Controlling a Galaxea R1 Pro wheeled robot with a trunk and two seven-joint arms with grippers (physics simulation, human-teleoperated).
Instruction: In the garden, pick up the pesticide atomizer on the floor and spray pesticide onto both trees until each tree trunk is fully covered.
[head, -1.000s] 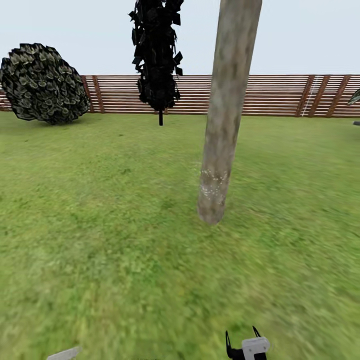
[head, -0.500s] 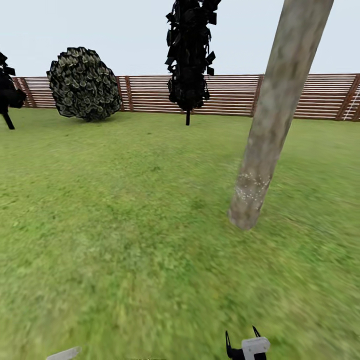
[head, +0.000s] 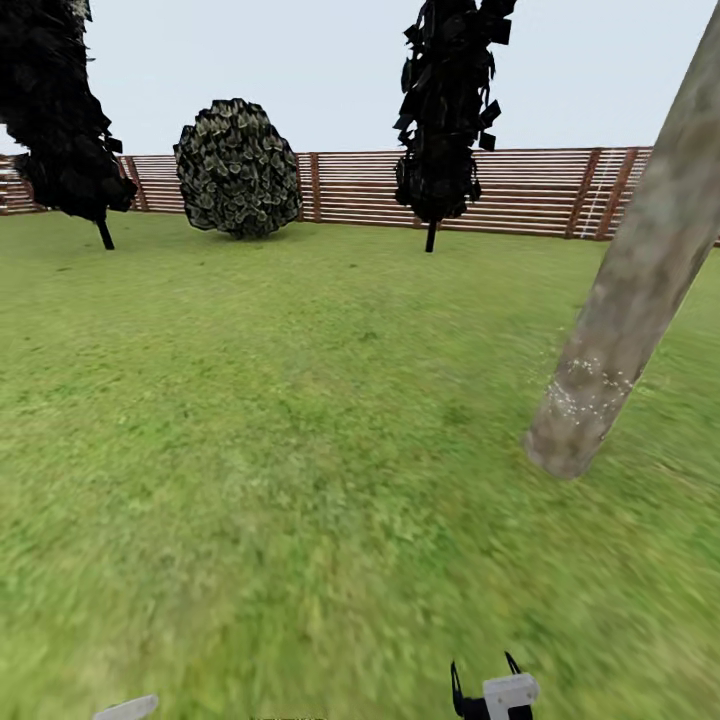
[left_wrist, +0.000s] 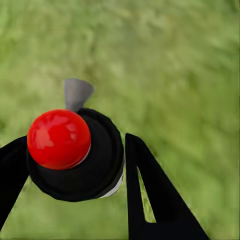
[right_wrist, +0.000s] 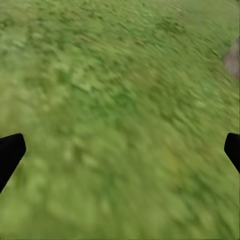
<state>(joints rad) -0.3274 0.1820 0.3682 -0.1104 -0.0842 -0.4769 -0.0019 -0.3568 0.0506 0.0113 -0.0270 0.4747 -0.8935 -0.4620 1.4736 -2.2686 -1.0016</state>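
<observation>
The pesticide atomizer (left_wrist: 75, 152) is clamped between the left gripper's (left_wrist: 75, 165) fingers. The right gripper (right_wrist: 120, 150) is spread wide over grass. At three o'clock, the tree trunk (head: 625, 310) is flecked with pesticide (head: 590, 385).

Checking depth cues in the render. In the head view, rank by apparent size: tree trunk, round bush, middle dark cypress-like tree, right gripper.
1. Tree trunk, but it is nearest, which inflates it.
2. Middle dark cypress-like tree by the fence, cropped at the top.
3. Round bush; close to the cypress in area, so their order is unsure.
4. Right gripper, only partly in frame.
</observation>
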